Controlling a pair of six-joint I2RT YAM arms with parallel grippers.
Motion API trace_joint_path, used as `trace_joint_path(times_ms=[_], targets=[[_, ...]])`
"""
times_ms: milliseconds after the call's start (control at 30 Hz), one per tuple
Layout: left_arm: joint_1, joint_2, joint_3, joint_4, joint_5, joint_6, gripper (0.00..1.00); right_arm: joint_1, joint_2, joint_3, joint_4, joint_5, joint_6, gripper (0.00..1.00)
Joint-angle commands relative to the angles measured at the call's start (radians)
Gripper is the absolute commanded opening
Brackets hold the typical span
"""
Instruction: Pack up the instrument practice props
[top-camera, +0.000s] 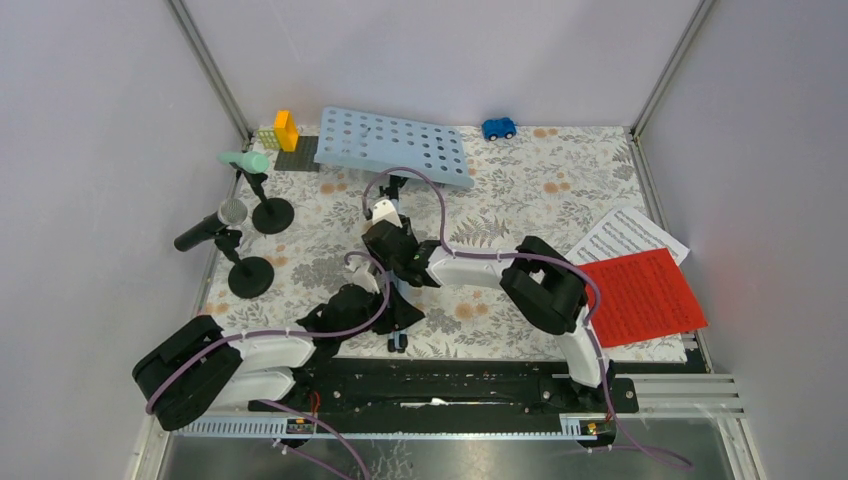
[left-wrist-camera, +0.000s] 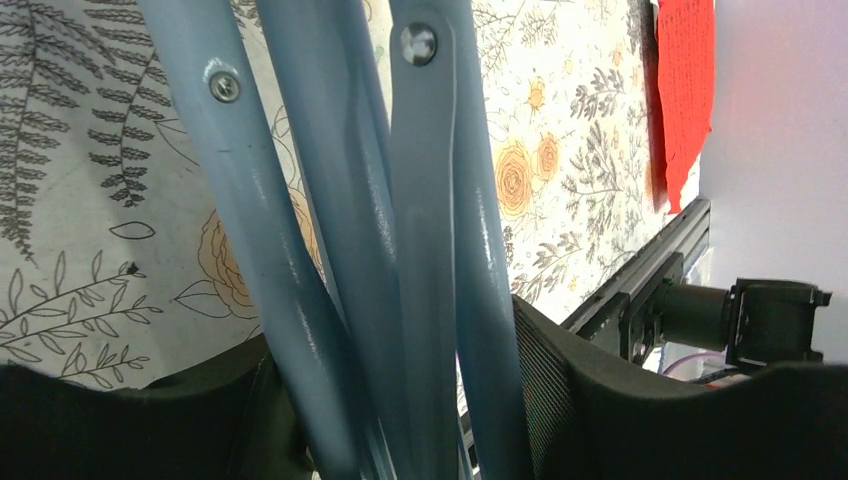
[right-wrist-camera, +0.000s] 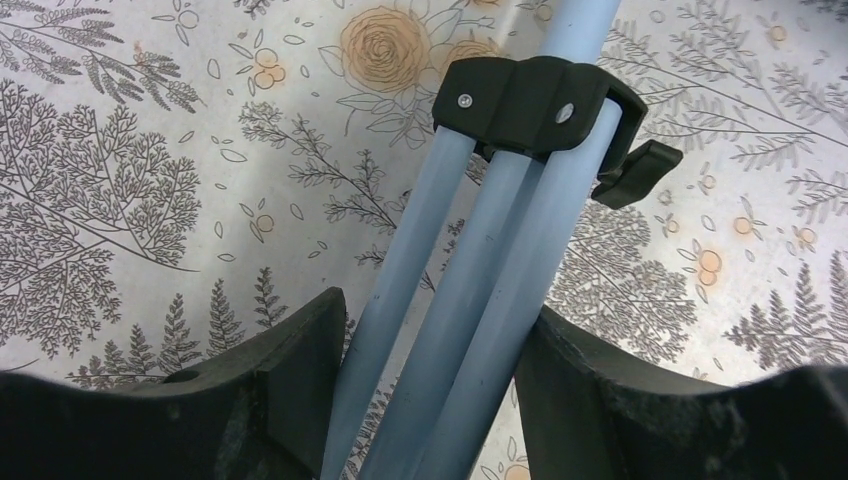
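In the left gripper sit glossy tripod legs.

Tripod legs clamped in the left gripper
Black fingers press both sides of the bunched pale blue legs above the floral cloth; a red music sheet lies to the right, beside the black rail.

The pale blue metal tripod legs are smooth and glossy, pinned by bare shiny rivets. Their black clamp collar looks matt moulded plastic. The left claw has matt black fingers, one finely ribbed. The desk wears a matt floral-printed cover; the red music sheet is paper.
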Motion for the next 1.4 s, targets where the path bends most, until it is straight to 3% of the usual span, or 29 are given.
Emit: trace_joint_path(times_ms=[0,100,167,367,400,567,767,1000,1233,1367], targets=[[-0.026,0.009,0.041,-0.140,-0.050,0.214,0.48,-0.024,0.069,0.113,0.002,-0.158,-0.071,0.07],[-0.026,0.006,0.097,-0.262,-0.095,0.184,0.69,-0.030,0.101,0.152,-0.014,-0.173,-0.094,0.14],[-0.026,-0.020,0.120,-0.344,-0.160,0.149,0.75,-0.038,0.114,0.170,-0.023,-0.178,-0.090,0.28],[-0.026,-0.197,0.125,-0.572,-0.279,0.057,0.89,-0.058,0.103,0.159,-0.022,-0.206,-0.059,0.54],[-0.026,-0.240,0.125,-0.612,-0.301,0.037,0.97,-0.060,0.097,0.154,-0.022,-0.213,-0.058,0.58],[-0.026,-0.456,0.166,-0.884,-0.426,-0.055,0.99,-0.063,0.034,0.111,-0.022,-0.215,-0.063,0.72],[-0.026,-0.618,0.259,-1.108,-0.642,-0.090,0.99,-0.065,-0.112,-0.002,0.005,-0.248,-0.050,0.79],[-0.025,-0.599,0.358,-1.212,-0.847,-0.169,0.99,-0.064,-0.306,-0.173,0.093,-0.348,-0.044,0.85],[-0.024,-0.515,0.448,-1.427,-1.167,-0.482,0.99,-0.064,-0.504,-0.362,0.143,-0.394,-0.036,0.87],[-0.021,-0.512,0.464,-1.425,-1.317,-0.499,0.99,-0.064,-0.605,-0.458,0.152,-0.397,-0.049,0.87]])
